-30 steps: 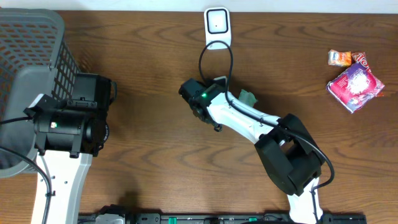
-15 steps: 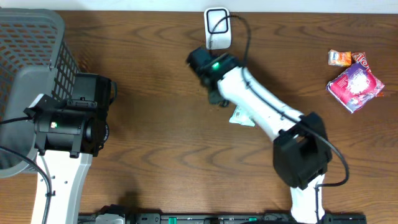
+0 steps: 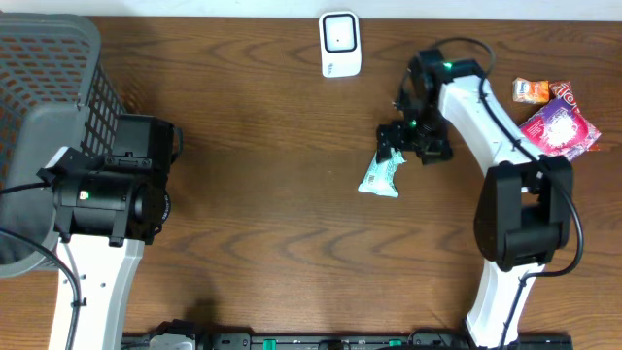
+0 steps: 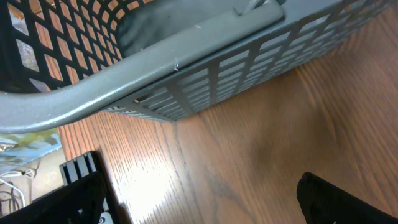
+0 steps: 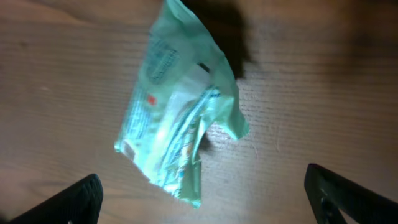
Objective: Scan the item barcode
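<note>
Worktop: brown wood grain.
Basket: grey mesh, far left edge.
Left hand: fingers wide, holding nothing, just beside the basket wall.
Right hand: fingers wide, holding nothing, hovering over the packet.
Pink pack: far right.
Packet: pale green, crumpled, lying loose on the worktop right of centre.
Scanner: white, at the back edge, well apart from the packet.
</note>
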{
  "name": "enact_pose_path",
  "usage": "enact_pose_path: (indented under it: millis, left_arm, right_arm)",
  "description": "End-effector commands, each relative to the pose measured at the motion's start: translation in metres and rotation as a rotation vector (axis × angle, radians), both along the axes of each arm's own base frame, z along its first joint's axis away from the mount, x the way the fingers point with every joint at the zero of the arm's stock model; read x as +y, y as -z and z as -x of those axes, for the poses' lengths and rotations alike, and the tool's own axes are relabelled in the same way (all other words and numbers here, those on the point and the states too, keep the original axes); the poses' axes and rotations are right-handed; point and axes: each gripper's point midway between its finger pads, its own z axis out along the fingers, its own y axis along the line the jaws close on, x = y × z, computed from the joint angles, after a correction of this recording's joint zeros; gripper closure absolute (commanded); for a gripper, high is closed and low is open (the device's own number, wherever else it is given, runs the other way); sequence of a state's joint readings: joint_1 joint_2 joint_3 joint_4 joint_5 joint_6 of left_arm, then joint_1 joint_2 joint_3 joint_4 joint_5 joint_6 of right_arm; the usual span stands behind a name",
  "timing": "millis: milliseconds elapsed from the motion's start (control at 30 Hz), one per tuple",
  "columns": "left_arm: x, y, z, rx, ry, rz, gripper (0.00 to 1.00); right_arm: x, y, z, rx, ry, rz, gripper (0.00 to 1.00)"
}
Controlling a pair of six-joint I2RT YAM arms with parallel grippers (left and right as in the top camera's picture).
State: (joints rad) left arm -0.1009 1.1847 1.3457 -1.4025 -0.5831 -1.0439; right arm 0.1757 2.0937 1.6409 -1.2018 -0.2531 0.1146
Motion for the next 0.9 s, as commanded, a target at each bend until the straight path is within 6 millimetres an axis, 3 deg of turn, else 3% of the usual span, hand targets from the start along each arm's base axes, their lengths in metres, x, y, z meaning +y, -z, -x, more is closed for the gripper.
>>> enact_pose_path:
  millis: [0,100,267,300,400,467,500,633,867]
  left_arm:
    - [0.004,0.000,0.001,0.007,-0.014,-0.023,0.02]
    - [0.004,0.000,0.001,0.007,-0.014,-0.023,0.02]
    - [0.004,0.000,0.001,0.007,-0.014,-0.023,0.02]
    - [0.004,0.000,0.001,0.007,-0.014,-0.023,0.02]
    - [0.004,0.000,0.001,0.007,-0.014,-0.023,0.02]
    - [0.004,0.000,0.001,0.007,-0.014,-0.023,0.02]
    - [0.004,0.000,0.001,0.007,-0.014,-0.023,0.02]
    - [0.004,0.000,0.001,0.007,-0.014,-0.023,0.02]
    - [0.004,0.000,0.001,0.007,-0.014,-0.023,0.02]
  right_arm:
    - [0.013,0.010,0.010,0.022,-0.016,-0.155,0.02]
    - [0.022,0.024,0.010,0.009,0.010,-0.226,0.06]
    - [0.022,0.049,0.006,-0.025,0.085,-0.221,0.24]
    - [0.022,0.051,0.005,-0.034,0.085,-0.223,0.31]
    - [0.019,0.053,0.001,-0.056,0.086,-0.203,0.66]
    - [0.015,0.052,-0.003,-0.061,0.104,-0.173,0.95]
    - [0.007,0.048,-0.008,-0.061,0.138,-0.117,0.99]
    - [-0.016,0.024,-0.019,-0.070,0.171,0.058,0.99]
    - [-0.062,-0.030,-0.041,-0.261,0.193,0.621,0.99]
